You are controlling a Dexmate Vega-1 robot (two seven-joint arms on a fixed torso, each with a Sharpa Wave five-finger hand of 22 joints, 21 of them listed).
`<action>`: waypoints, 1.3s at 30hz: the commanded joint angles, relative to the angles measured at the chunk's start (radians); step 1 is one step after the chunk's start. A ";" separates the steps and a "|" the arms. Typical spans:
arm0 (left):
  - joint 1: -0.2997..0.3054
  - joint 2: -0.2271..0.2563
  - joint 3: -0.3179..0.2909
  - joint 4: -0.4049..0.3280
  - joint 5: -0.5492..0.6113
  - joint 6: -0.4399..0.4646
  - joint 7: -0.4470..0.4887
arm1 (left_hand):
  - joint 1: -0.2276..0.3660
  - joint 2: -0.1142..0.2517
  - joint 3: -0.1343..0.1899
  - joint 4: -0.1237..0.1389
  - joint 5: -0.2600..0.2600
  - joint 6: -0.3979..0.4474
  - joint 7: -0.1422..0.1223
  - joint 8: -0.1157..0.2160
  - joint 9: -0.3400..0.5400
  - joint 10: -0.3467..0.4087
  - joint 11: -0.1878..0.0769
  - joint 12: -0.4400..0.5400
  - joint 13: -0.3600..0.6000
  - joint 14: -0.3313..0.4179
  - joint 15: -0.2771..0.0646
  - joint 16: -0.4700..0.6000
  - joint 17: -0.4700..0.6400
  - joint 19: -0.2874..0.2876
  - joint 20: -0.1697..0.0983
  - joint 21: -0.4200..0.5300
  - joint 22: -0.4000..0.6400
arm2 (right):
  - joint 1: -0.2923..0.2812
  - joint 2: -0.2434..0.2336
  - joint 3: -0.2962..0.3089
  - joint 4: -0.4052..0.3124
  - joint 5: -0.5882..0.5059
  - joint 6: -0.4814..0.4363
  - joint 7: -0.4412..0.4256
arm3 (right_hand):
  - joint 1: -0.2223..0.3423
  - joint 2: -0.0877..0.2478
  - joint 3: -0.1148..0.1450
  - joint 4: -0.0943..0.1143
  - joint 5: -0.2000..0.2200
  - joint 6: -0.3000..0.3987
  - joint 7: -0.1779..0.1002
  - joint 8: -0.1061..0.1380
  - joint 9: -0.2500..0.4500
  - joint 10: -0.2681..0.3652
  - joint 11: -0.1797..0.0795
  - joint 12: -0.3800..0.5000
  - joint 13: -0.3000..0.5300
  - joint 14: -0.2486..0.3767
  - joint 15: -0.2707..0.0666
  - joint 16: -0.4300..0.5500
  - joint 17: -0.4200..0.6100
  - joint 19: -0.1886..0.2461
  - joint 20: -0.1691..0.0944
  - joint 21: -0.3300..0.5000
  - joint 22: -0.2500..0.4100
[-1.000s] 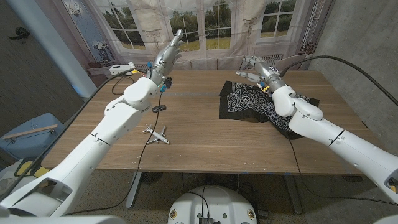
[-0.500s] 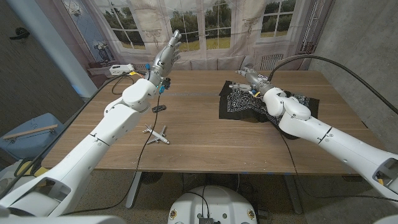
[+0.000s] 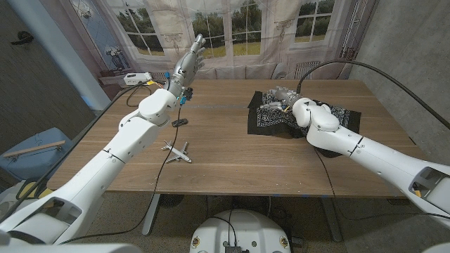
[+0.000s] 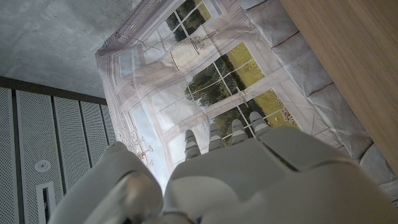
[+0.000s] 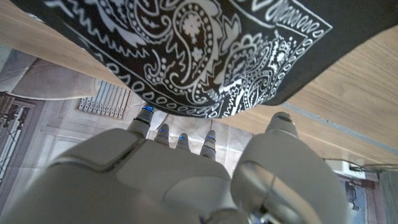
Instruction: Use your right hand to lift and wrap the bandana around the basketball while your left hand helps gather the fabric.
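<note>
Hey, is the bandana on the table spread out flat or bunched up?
Mostly spread on the table, not bunched: the bandana lies as a dark patterned sheet, partly hidden behind the right hand.

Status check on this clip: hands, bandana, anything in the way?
Left hand raised, open, off the table. Right hand open over bandana's far edge, not gripping. Bandana draped on the table. Toy airplane clear.

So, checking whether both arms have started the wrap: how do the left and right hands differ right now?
The left hand is raised above the table's far left side, fingers straight and apart, holding nothing. The right hand is low at the far edge of the bandana, with no grip showing. Neither hand holds the fabric.
</note>
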 commanded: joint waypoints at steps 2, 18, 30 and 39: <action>-0.024 -0.008 0.015 0.041 -0.001 -0.024 -0.022 | -0.001 0.006 -0.006 0.004 0.007 0.006 0.006 0.010 0.003 -0.007 0.001 0.007 0.000 -0.003 -0.002 0.006 0.000 -0.023 0.001 -0.003 0.001 | 0.151 0.063 -0.152 0.118 -0.085 -0.186 0.244 | 0.014 -0.008 -0.012 -0.007 0.019 -0.043 -0.001 0.008 0.006 -0.083 0.017 0.006 0.004 0.011 0.008 0.016 -0.001 0.020 0.003 0.020 0.007; -0.061 -0.019 0.034 0.085 0.002 -0.024 -0.042 | -0.002 0.010 -0.008 0.003 0.010 0.017 0.003 0.014 0.004 -0.009 -0.001 0.010 0.000 -0.006 -0.007 0.006 0.000 -0.020 0.001 -0.003 0.001 | 0.240 0.095 -0.246 0.220 -0.018 -0.330 0.307 | 0.177 0.071 -0.037 -0.061 0.093 -0.107 -0.004 0.046 0.016 0.037 -0.030 0.085 0.005 0.361 -0.128 0.129 -0.014 0.576 -0.008 0.233 0.024; -0.065 -0.024 0.037 0.089 0.001 -0.032 -0.046 | -0.004 0.013 -0.010 0.004 0.012 0.026 0.006 0.017 0.004 -0.012 0.000 0.011 0.000 -0.008 -0.012 0.007 0.000 -0.022 0.002 -0.004 0.001 | 0.219 0.073 -0.299 0.200 -0.062 -0.331 0.135 | 0.480 0.164 -0.003 -0.143 0.123 0.128 -0.004 0.119 0.049 0.362 -0.147 0.173 0.011 0.840 -0.329 0.324 0.122 0.937 -0.316 0.530 0.132; -0.062 -0.023 0.037 0.083 -0.002 -0.026 -0.044 | -0.006 0.016 -0.011 0.004 0.013 0.029 0.006 0.017 0.004 -0.013 -0.001 0.012 0.000 -0.011 -0.012 0.006 0.000 -0.022 0.001 -0.005 0.001 | 0.073 0.028 -0.142 0.113 0.002 -0.187 -0.157 | 0.717 0.227 0.067 -0.156 0.074 0.385 -0.002 0.267 0.124 0.631 -0.125 0.306 0.084 1.127 -0.359 0.486 0.305 1.107 -0.423 0.719 0.144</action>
